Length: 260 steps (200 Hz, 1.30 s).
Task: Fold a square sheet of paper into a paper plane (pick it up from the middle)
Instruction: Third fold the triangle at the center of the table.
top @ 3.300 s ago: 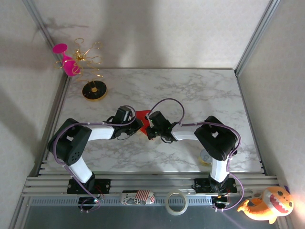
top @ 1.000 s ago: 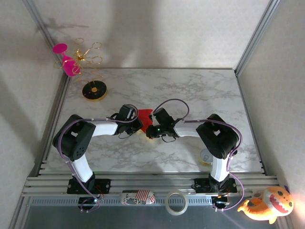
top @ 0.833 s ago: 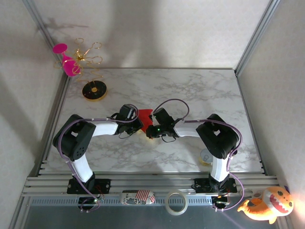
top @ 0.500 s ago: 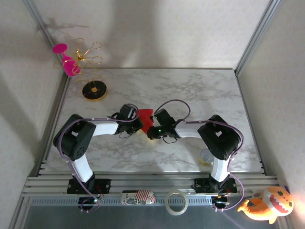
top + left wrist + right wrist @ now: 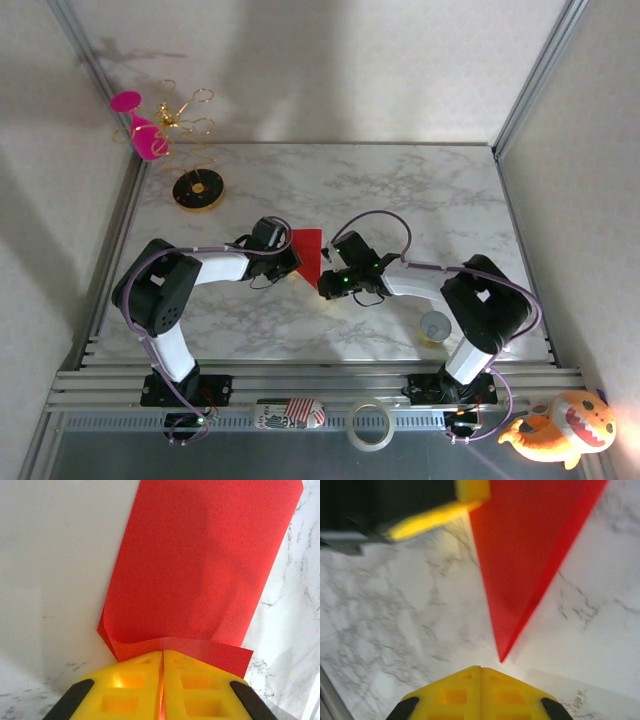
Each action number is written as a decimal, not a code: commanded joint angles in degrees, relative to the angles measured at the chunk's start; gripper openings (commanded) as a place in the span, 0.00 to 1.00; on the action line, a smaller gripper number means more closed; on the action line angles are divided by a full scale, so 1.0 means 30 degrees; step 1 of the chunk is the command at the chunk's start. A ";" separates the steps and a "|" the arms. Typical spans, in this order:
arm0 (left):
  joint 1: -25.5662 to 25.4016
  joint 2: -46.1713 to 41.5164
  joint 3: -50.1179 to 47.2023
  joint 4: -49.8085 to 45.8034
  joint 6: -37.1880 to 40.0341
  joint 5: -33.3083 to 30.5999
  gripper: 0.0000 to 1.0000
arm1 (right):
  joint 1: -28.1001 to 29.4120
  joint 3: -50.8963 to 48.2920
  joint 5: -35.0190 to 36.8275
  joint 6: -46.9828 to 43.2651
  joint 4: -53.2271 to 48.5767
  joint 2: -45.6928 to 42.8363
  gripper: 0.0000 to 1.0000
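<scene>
The red paper [image 5: 307, 254] is near the middle of the table [image 5: 420, 200], a bit toward the near edge. It is folded, with two layers at the edge where it is held. One end comes to a sharp point. I cannot tell if it lies flat on the table or is lifted a little.

The left pincer [image 5: 163, 655] is closed tight on the near edge of the paper. Its two yellow fingers press together with the paper between them, and the paper curls up a little right there.

The right pincer [image 5: 481, 669] is closed too, and it holds nothing. The sharp point of the paper is just in front of its tips and does not touch them.

A pink glass [image 5: 140, 128] hangs on a gold stand [image 5: 196, 189] at the far left corner of the table. A tape roll [image 5: 369, 424] and a toy shark [image 5: 560, 428] sit off the near edge of the table
</scene>
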 commanded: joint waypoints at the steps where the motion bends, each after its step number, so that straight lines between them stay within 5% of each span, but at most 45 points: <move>1: -0.0017 0.1035 -0.0286 -0.2444 0.0417 -0.1588 0.10 | 0.0023 0.0816 0.0405 -0.0013 0.0692 0.0183 0.04; 94: -0.0076 0.0224 0.0553 -0.1769 0.0571 -0.0370 0.11 | 0.0017 0.3347 0.1570 -0.0354 -0.0760 0.4056 0.03; 143: -0.0076 -0.1259 0.0375 -0.0135 0.2838 0.0675 0.23 | 0.0037 0.3010 0.2033 -0.0544 -0.1698 0.4521 0.03; 260: 0.0207 0.0198 0.0891 -0.1456 0.6939 0.0290 0.21 | 0.0035 0.2853 0.2801 -0.1283 -0.2959 0.5005 0.01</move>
